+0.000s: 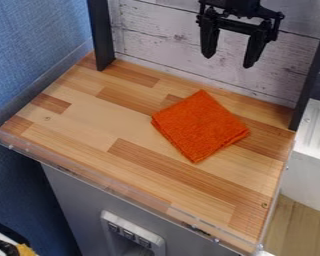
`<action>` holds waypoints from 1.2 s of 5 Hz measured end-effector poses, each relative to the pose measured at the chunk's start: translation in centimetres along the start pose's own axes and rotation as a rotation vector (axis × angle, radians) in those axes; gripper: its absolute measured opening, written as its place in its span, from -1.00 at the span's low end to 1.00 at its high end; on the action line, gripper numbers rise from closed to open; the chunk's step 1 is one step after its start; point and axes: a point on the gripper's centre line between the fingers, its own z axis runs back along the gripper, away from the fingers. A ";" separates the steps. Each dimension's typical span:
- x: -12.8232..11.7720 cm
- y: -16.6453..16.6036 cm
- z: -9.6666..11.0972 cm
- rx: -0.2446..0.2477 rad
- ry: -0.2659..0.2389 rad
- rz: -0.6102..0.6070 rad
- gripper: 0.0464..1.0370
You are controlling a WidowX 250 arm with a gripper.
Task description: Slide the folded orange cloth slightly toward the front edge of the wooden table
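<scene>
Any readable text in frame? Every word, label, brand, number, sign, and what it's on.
No readable text.
White panel on the gray front: any marks too small to read.
Orange cloth, wooden top, gripper: none seen.

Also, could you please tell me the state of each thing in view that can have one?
Cloth: folded, lying flat on the tabletop.
Gripper: open, pointing down, not touching the cloth.
Tabletop: bearing the cloth.
Clear guard: standing along the tabletop's front edge.
</scene>
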 end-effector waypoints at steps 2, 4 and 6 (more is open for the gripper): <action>-1.3 0.1 -2.3 0.002 0.025 0.189 0.92; -2.8 0.0 -0.9 -0.024 -0.064 0.462 0.92; -3.6 -0.3 -1.1 -0.034 -0.113 0.661 0.29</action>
